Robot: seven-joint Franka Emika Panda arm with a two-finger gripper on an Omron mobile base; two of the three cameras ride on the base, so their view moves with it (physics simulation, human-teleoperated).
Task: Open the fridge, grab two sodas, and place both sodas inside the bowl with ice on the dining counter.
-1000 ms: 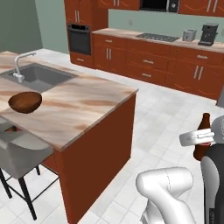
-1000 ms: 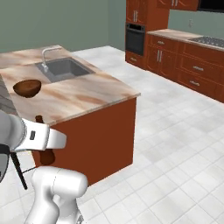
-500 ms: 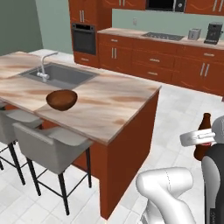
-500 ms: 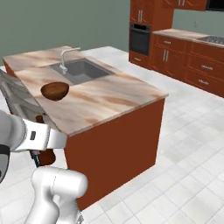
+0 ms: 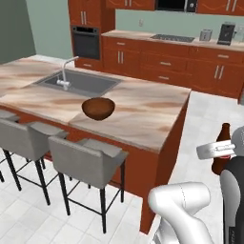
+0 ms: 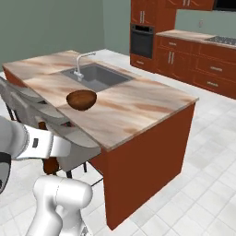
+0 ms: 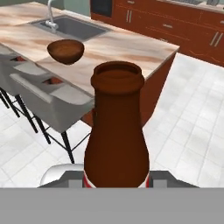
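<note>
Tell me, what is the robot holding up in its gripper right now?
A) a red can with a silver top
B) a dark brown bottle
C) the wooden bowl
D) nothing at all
B: the hand view has a dark brown bottle standing upright right in front of the camera, held around its middle, while the bowl sits apart on the dining counter.

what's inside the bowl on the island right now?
Nothing visible in the bowl; from these angles its floor is hidden by the near wall, so ice can't be confirmed. The bottle is in the gripper.
</note>
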